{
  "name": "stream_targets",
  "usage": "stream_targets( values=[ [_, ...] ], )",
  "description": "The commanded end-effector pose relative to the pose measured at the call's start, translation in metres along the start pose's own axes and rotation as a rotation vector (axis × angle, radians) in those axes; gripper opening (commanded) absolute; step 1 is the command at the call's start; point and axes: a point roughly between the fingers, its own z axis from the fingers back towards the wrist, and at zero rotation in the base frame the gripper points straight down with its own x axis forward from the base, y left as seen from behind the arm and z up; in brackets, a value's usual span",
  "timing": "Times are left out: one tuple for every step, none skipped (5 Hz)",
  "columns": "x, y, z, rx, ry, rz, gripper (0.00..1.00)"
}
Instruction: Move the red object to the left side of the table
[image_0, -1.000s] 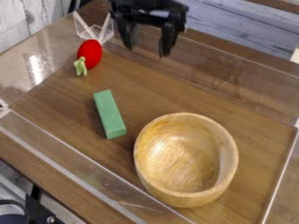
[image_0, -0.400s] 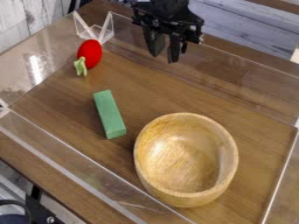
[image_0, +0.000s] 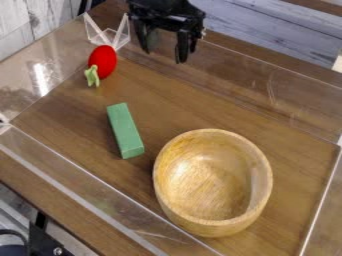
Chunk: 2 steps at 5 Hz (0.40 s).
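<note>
The red object (image_0: 102, 62), a small round toy fruit with a yellow-green stem, lies on the dark wood table (image_0: 227, 100) near its far left corner, close to the acrylic wall. My black gripper (image_0: 166, 47) hangs above the back of the table, to the right of the red object and apart from it. Its fingers stand spread, and nothing is between them.
A green rectangular block (image_0: 126, 130) lies left of centre. A large wooden bowl (image_0: 213, 180) sits at the front right. Clear acrylic walls (image_0: 54, 45) edge the table on all sides.
The gripper pinched shut and shifted right half a second ago, then spread open again and moved back left. The red object, block and bowl have not moved.
</note>
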Motion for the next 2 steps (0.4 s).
stream_targets(
  values=[
    [0.022, 0.012, 0.025, -0.008, -0.076, -0.016, 1.00],
    [0.023, 0.000, 0.031, -0.027, -0.078, -0.047, 1.00]
  ],
)
